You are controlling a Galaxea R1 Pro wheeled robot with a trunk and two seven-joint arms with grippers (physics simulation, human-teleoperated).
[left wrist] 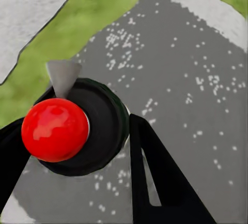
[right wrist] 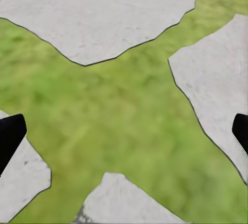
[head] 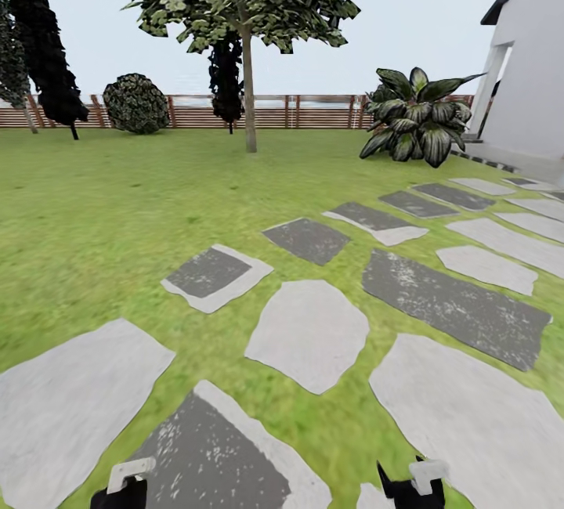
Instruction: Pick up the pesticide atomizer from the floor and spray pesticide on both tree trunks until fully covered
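The left gripper [left wrist: 77,152] has its fingers clenched on the pesticide atomizer [left wrist: 72,128], whose black body shows beneath its red cap, while the right gripper [right wrist: 124,133], fingers released, is cut off at the edges over grass [right wrist: 119,110], a tree [head: 249,63] standing far ahead.

Nothing here can be read: no words, numbers, brands or signs anywhere on what I can see.
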